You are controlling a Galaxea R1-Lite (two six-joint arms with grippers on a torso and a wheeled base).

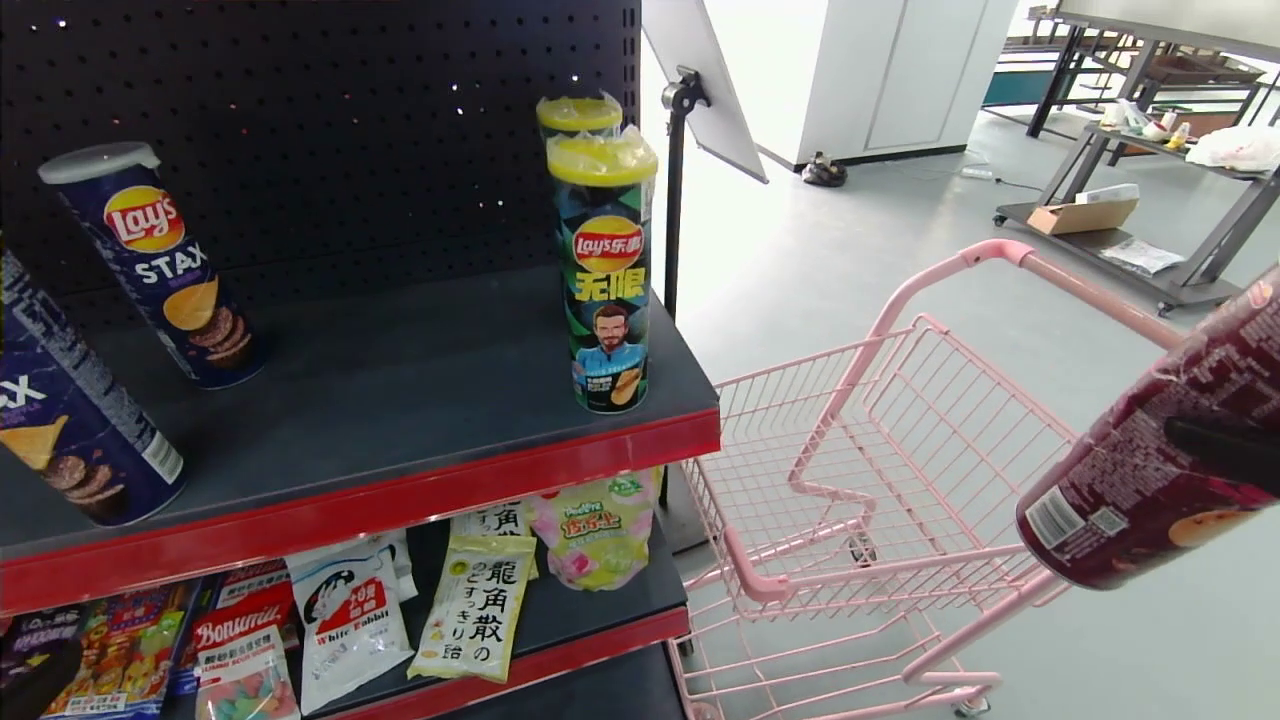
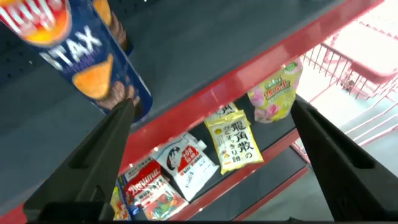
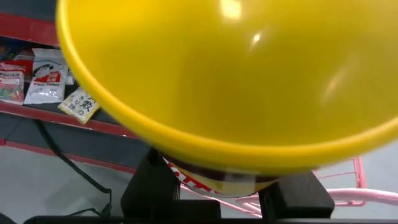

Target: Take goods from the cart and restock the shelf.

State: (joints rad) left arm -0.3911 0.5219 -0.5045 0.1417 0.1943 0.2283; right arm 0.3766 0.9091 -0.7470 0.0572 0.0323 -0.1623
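A maroon chip can [image 1: 1150,470] with a yellow lid [image 3: 230,74] hangs tilted over the pink cart [image 1: 900,420], right of the shelf [image 1: 400,400]. My right gripper [image 3: 227,186] is shut on it, one finger [image 1: 1220,450] lying across its side. My left gripper [image 2: 211,162] is open in front of the shelf's red edge [image 2: 249,68], with a blue chip can [image 2: 93,62] just beyond its fingers. On the top shelf stand two blue cans [image 1: 150,260] [image 1: 70,400] at the left and two green yellow-lidded cans [image 1: 605,280] [image 1: 578,115] at the right corner.
Snack bags [image 1: 480,600] lie on the lower shelf under the red edge. A black pegboard [image 1: 350,120] backs the top shelf. A stand with a white board [image 1: 690,100] rises behind the shelf corner. Open grey floor lies beyond the cart.
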